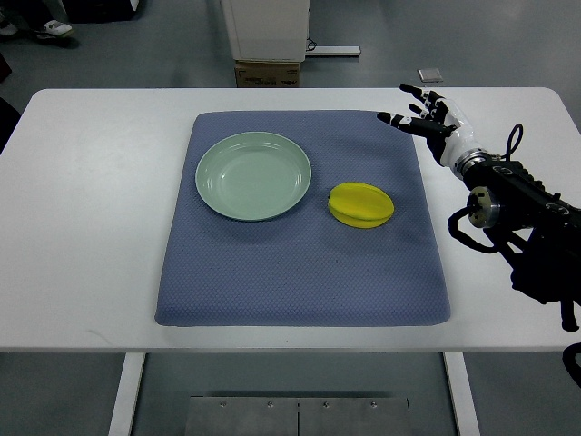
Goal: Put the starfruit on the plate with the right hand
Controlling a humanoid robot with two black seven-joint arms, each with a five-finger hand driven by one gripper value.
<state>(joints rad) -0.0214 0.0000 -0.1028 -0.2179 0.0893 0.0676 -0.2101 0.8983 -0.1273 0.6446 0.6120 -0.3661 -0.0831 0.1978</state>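
Top view. Right hand [428, 116] enters from the right edge, fingers spread apart, holding nothing. It hovers above the far right corner of the blue mat [300, 300], beyond and to the right of the starfruit [361, 204], and well apart from it. Left arm not in view.

Starfruit: yellow, lying flat on the mat, just to the right of the plate [253, 175], not touching its rim. Plate pale green, empty, on the mat's far left part. Mat lies on the white worktop [82, 227].

Step in hand, as I judge it: the reach, with no grasp made yet. The task looks barely begun, since the fruit is off the plate.

Next move calls for bringing the hand nearer and leftward until it sits over the fruit, lowering it, then closing the fingers across the fruit's width. The ridged, rounded skin may roll or slip under a shallow grip. After that, a short carry left to the plate.

Writing: none legible. A cardboard box [268, 73] on the floor beyond the worktop shows no readable print.
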